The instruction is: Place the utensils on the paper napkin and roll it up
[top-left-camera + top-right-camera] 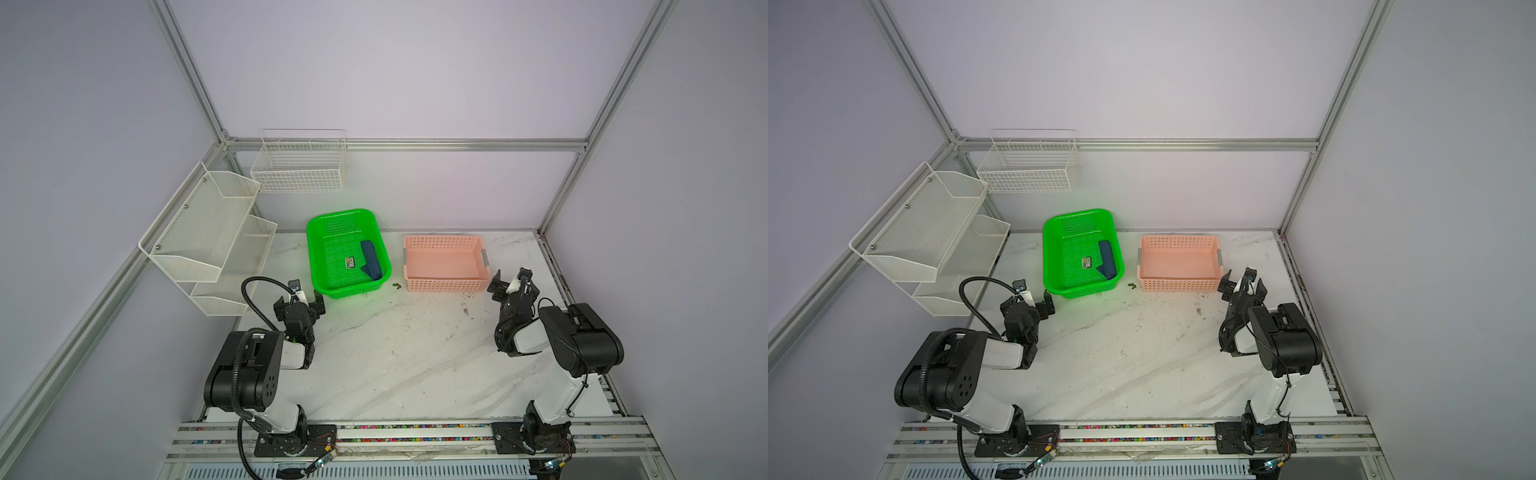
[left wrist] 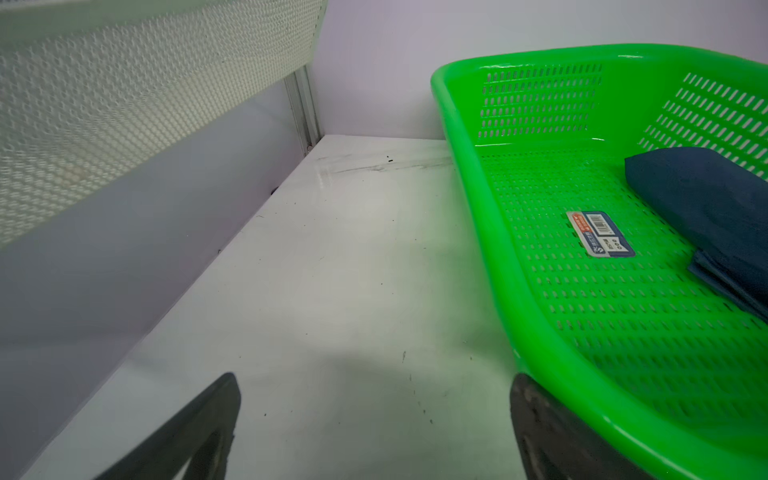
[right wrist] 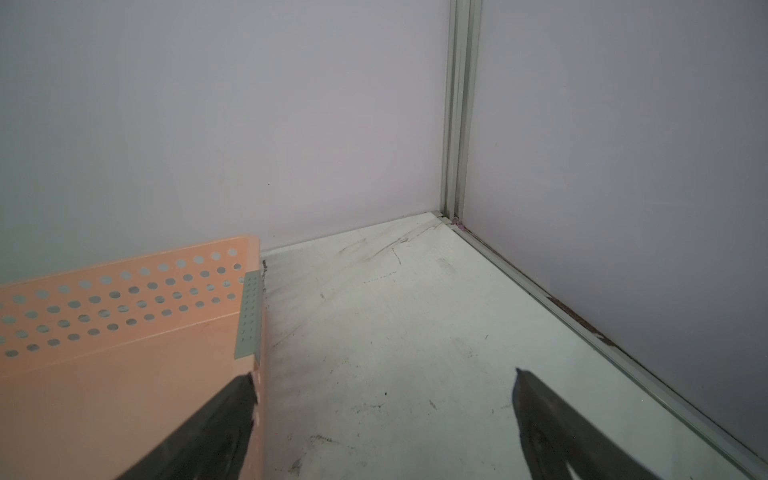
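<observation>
A dark navy paper napkin (image 1: pixel 371 262) (image 1: pixel 1108 259) lies folded or bundled along the right side of a green basket (image 1: pixel 311 253) (image 1: pixel 1045 249). In the left wrist view the napkin (image 2: pixel 706 208) sits on the basket's (image 2: pixel 471 187) perforated floor. The utensils are out of view. My left gripper (image 1: pixel 300 300) (image 1: pixel 1027 302) (image 2: pixel 376 382) hangs open and empty just outside the basket's near-left corner. My right gripper (image 1: pixel 513 284) (image 1: pixel 1243 284) (image 3: pixel 383 374) is open and empty by the right end of a pink basket (image 1: pixel 444 286).
A small printed label card (image 1: pixel 351 262) (image 2: pixel 600 233) lies in the green basket. The pink basket (image 1: pixel 1179 284) (image 3: pixel 124 374) holds nothing. White mesh shelves (image 1: pixel 199 232) and a wire basket (image 1: pixel 299 166) hang on the left and back walls. A tiny dark scrap (image 1: pixel 396 285) lies between the baskets.
</observation>
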Robot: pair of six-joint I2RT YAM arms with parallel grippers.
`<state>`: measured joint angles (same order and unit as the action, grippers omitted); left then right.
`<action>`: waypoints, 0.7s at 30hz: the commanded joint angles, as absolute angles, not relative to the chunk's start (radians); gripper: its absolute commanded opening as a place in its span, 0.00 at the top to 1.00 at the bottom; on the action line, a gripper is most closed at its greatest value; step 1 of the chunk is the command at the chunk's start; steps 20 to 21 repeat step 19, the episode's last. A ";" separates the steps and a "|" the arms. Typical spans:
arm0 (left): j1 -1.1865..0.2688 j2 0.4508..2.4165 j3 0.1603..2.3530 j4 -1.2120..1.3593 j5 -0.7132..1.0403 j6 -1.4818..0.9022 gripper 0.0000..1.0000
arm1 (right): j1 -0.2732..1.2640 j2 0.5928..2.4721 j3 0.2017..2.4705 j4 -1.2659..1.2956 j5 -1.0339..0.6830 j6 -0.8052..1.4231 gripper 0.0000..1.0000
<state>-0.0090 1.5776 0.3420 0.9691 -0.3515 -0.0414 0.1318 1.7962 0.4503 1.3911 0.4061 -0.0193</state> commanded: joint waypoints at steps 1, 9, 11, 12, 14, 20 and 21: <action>-0.011 1.573 0.362 0.985 -0.330 -0.049 0.00 | 0.136 1.789 0.447 1.392 0.401 -0.011 0.03; -0.009 1.587 0.366 0.995 -0.327 -0.048 0.00 | 0.137 1.789 0.448 1.391 0.400 -0.011 0.03; -0.009 1.587 0.366 0.995 -0.327 -0.046 0.00 | 0.136 1.789 0.447 1.392 0.400 -0.011 0.03; -0.008 1.585 0.361 0.998 -0.328 -0.046 0.00 | 0.137 1.789 0.448 1.392 0.400 -0.011 0.03; -0.010 1.578 0.357 1.001 -0.320 -0.043 0.00 | 0.137 1.792 0.454 1.384 0.401 -0.009 0.03; -0.011 1.577 0.364 0.985 -0.316 -0.043 0.00 | 0.137 1.790 0.449 1.392 0.400 -0.014 0.03; -0.011 1.577 0.364 0.985 -0.316 -0.043 0.00 | 0.137 1.790 0.449 1.392 0.400 -0.014 0.03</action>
